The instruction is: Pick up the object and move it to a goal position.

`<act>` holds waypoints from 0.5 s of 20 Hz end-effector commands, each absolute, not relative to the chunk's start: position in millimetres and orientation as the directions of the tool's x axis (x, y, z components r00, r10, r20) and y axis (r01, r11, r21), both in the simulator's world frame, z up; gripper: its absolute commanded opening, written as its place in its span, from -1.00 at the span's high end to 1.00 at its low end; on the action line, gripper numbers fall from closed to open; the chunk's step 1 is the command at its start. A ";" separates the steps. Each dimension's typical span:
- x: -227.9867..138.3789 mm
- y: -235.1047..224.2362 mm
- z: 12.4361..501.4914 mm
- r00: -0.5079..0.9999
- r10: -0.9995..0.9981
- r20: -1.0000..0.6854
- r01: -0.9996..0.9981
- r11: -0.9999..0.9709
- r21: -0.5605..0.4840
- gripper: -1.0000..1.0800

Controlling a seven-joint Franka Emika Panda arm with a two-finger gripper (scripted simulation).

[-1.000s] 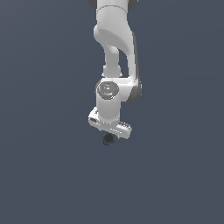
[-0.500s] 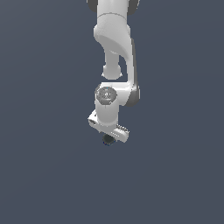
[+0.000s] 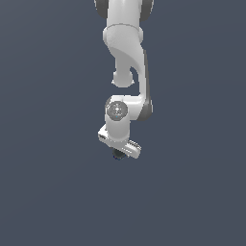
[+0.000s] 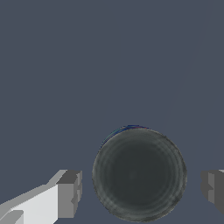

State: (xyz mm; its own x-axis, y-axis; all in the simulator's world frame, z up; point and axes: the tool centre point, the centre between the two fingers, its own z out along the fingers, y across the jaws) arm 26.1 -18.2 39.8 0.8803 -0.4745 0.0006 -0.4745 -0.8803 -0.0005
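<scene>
We see the white Franka arm (image 3: 126, 57) reaching down against a plain slate-grey background, its white two-fingered gripper (image 3: 118, 154) tilted at the wrist. Just under the gripper body, a small dark, near-black round can (image 3: 117, 154) peeks out, mostly hidden in the exterior view. In the wrist view the can (image 4: 139, 175) appears as a flat, dull charcoal round top with faint concentric shading and a thin bluish rim along one edge. It sits between the grey fingertips (image 4: 70, 194), which stand apart from it with visible gaps on both sides, so the jaws are spread and grip nothing.
</scene>
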 end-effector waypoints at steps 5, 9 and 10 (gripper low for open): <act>25.7 -18.2 15.2 0.879 -0.477 0.000 -0.477 -0.879 0.000 -0.92; 26.6 -18.2 13.7 0.879 -0.477 0.000 -0.477 -0.879 0.000 1.00; 26.6 -18.2 13.7 0.879 -0.477 0.000 -0.477 -0.879 0.000 1.00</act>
State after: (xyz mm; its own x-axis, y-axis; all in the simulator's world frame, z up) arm 26.1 -17.7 14.2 0.8793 -0.4762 -0.0009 -0.4762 -0.8793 0.0000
